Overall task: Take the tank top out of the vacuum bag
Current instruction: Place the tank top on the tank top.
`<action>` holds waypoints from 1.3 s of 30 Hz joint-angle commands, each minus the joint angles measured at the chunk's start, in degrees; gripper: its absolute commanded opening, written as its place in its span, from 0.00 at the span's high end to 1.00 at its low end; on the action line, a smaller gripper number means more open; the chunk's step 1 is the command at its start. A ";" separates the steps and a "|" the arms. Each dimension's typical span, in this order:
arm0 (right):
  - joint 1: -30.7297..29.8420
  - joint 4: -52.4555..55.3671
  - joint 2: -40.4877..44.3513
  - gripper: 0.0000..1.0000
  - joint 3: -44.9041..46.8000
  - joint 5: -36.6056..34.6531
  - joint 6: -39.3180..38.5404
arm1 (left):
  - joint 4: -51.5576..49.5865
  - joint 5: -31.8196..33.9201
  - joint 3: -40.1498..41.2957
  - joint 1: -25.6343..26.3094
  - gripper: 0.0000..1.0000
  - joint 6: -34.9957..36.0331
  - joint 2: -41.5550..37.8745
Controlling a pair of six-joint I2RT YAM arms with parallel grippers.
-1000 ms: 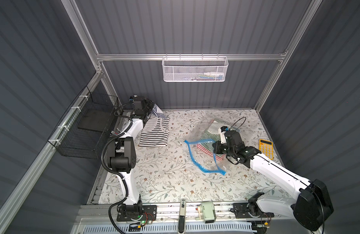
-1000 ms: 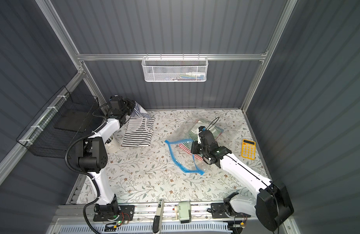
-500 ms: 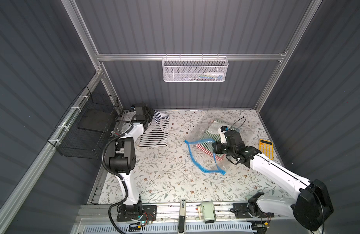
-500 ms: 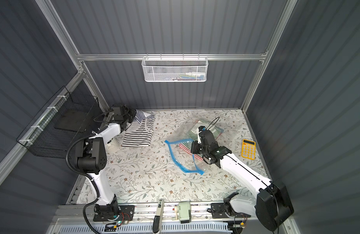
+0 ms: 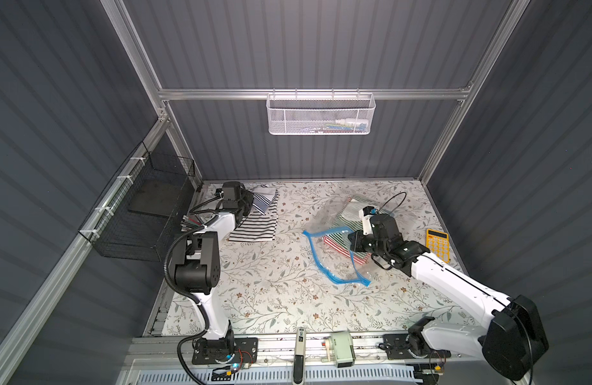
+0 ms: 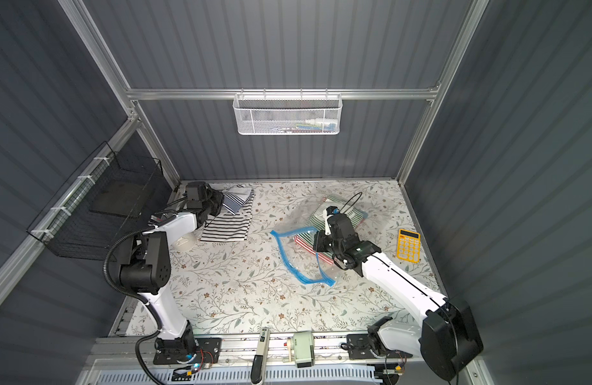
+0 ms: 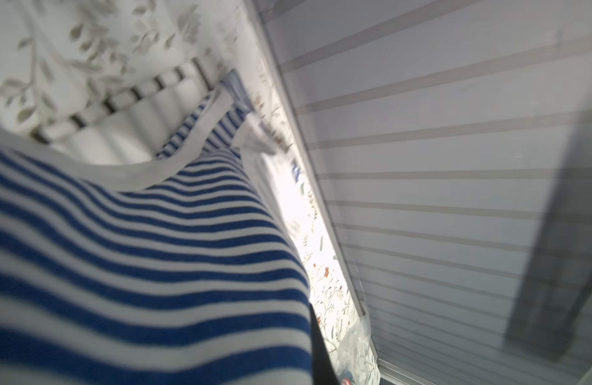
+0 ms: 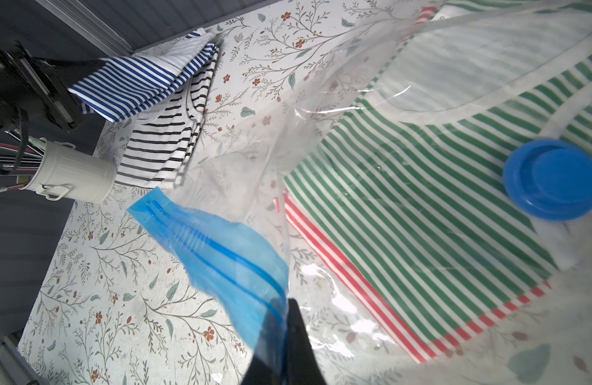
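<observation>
Blue-striped top (image 7: 137, 250) blurry, cut off in L wrist view.

Both top views look down from high on the whole table (image 5: 261, 293); wrist views skim it closely.

I see left arm (image 5: 217, 226) reaching toward frame's upper left, left gripper (image 5: 246, 205) clamped tight. Right arm (image 5: 448, 276) stretched to centre right, right gripper (image 5: 353, 241) pinched closed.

Yellow calculator (image 5: 438, 245) on floral table (image 5: 271, 290); white mesh basket (image 5: 321, 115) on back rail.
</observation>
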State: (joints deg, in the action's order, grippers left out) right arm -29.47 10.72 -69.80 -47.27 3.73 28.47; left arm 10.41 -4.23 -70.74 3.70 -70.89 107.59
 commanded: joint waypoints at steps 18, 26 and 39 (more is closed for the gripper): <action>0.22 -2.01 0.11 1.00 0.92 1.02 1.17 | -0.25 -3.55 6.42 0.60 0.80 -6.41 -0.53; 0.27 -2.07 1.01 1.00 1.20 1.28 1.63 | -0.41 -5.77 7.66 0.68 0.73 -5.54 -0.93; 0.21 -2.45 2.91 1.00 3.01 1.28 2.23 | -4.17 -5.57 9.84 0.87 0.71 -1.82 -2.71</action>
State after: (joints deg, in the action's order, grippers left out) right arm -29.39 9.19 -67.64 -44.82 4.80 30.48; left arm 8.80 -9.10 -61.25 4.21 -75.42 106.61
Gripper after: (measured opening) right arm 0.044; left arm 0.294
